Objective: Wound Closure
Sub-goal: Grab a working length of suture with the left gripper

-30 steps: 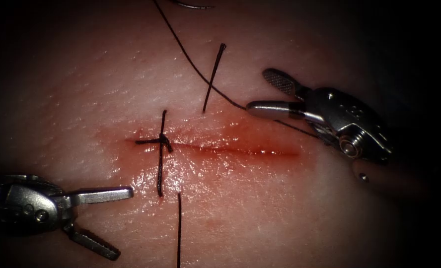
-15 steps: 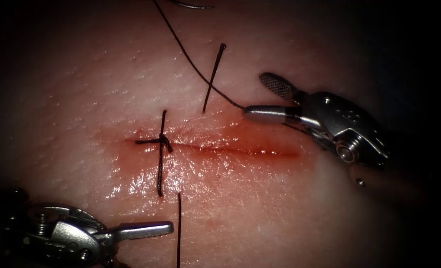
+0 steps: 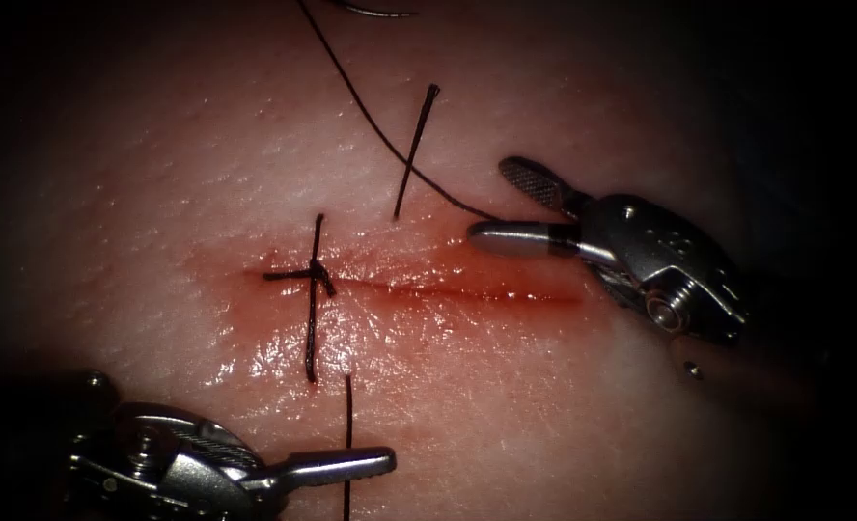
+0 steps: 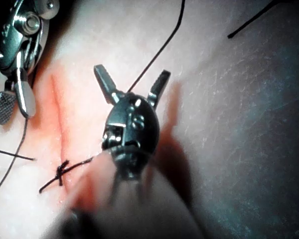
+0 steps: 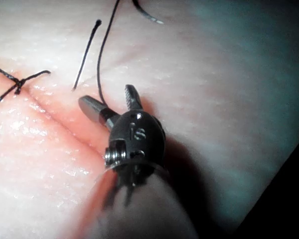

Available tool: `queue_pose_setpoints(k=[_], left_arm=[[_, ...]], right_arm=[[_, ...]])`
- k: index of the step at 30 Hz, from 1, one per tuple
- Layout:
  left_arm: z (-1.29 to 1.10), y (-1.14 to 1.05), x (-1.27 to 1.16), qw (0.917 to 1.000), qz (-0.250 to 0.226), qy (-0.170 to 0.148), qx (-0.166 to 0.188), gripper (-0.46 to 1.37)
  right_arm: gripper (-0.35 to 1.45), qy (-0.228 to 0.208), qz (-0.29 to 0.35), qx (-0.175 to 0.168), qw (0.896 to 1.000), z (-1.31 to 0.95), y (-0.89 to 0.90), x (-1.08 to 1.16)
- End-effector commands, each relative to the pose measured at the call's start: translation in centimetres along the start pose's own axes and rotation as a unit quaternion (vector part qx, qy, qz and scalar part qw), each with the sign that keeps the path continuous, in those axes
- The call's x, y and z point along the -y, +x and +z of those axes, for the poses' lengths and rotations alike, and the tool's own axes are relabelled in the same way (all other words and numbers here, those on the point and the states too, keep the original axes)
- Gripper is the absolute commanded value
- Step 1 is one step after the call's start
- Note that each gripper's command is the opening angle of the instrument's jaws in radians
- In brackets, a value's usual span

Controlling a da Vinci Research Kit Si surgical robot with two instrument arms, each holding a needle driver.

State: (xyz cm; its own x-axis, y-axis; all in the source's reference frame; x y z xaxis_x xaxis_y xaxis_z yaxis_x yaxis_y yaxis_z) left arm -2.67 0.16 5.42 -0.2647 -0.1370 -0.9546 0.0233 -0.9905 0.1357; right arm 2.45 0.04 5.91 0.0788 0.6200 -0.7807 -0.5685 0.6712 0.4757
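Pink tissue (image 3: pixel 564 425) with horizontal cut (image 3: pixel 448 289) at frame centre, red fluid (image 3: pixel 419 265) along it. Knotted stitch (image 3: pixel 315 277) crosses cut's left end. Needle (image 3: pixel 375 12) lies at top edge, above cut, held by neither tool; whether it sits in tissue cannot be told. Thread (image 3: pixel 371 121) runs from top edge down to right tool (image 3: pixel 501 203), jaws apart, holding nothing. Left tool (image 3: pixel 371 463) at lower left, jaws apart around separate thread end (image 3: pixel 347 434), not clamped. Risk: stray pull on thread could loosen stitch.

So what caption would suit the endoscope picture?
Both tools, left and right, open and empty beside the cut; needle lying on tissue.
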Motion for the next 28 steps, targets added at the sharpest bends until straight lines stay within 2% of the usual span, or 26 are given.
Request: queue_pose_setpoints(k=[1,2,4,5,6,7,28], left_arm=[[0.0,0.0,0.0,1.0,0.001,0.002,0.0,0.75],[0.01,-0.01,-0.01,1.0,0.005,0.003,0.002,0.69],[0.04,-0.02,-0.04,0.9999,0.009,-0.004,0.001,0.36],[0.04,-0.03,-0.06,0.9999,0.01,-0.01,0.003,0.12],[0.05,-0.03,-0.07,0.9997,0.014,-0.018,0.008,-0.26],[0.06,-0.04,-0.07,0.9996,0.017,-0.02,0.01,-0.35],[0.1,-0.03,-0.03,0.9988,0.038,-0.031,0.0,-0.35]], right_arm=[[1.22,0.002,0.0,0.0,1.0,-0.01,0.01,0.0],[1.22,0.002,0.0,0.0,1.0,-0.01,0.01,0.0],[1.22,0.002,0.0,0.0,1.0,-0.01,0.01,0.0],[1.22,0.002,0.001,0.0,1.0,-0.01,0.01,0.0],[1.21,0.002,0.0,0.0,1.0,-0.01,0.01,0.0],[1.21,0.002,0.0,0.0,1.0,-0.01,0.01,0.0],[1.2,0.002,0.0,0.0,1.0,-0.03,0.01,0.02]])
